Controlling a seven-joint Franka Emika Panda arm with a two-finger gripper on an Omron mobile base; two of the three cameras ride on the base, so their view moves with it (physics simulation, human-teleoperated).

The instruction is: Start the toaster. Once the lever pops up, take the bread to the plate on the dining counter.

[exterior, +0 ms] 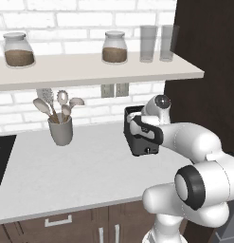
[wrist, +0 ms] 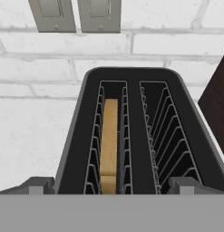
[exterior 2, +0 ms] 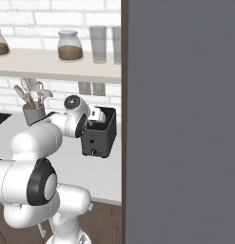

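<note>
Hand view: gripper [wrist: 109, 190] poised over toaster [wrist: 131, 81], jaws wide, holding nothing. Bread [wrist: 109, 140] sits in left slot. Step judged: reaching for bread. Next: descend, straddle slice, close, lift straight up.

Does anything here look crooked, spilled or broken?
Nothing stands out. The toaster stands upright on the counter, with the bread sitting straight in one slot and the other slot bare. The cup of utensils and the jars on the shelf stand upright, with nothing spilled.
</note>
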